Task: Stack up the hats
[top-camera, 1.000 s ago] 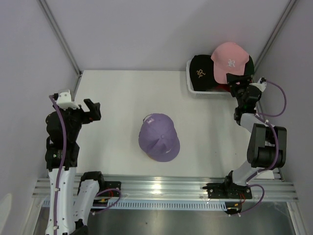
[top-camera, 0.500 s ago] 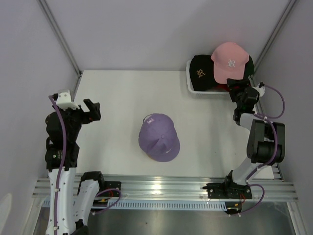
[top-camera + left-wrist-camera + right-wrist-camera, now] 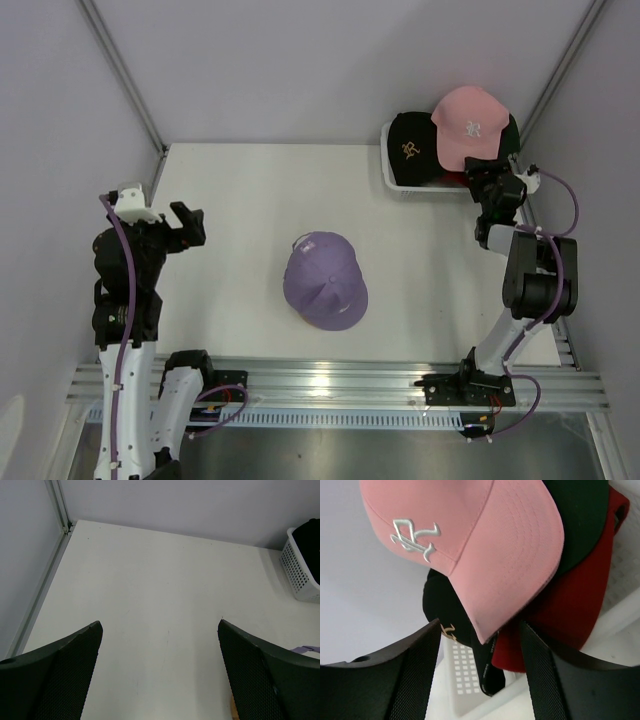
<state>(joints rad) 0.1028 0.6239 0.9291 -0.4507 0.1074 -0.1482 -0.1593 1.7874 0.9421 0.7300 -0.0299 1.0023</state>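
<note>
Pink cap point(image 3: 470, 540) tops the basket point(image 3: 462, 680) pile; the right gripper point(image 3: 480, 630), spread at its brim, could pinch the black cap point(image 3: 436, 605) beneath too. The left gripper point(image 3: 160, 625) hangs spread.

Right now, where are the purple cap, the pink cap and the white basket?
purple cap point(image 3: 318, 268), top external view, on its crown.
pink cap point(image 3: 512, 545), right wrist view, on its brim.
white basket point(image 3: 299, 575), left wrist view, on its mesh wall.
</note>
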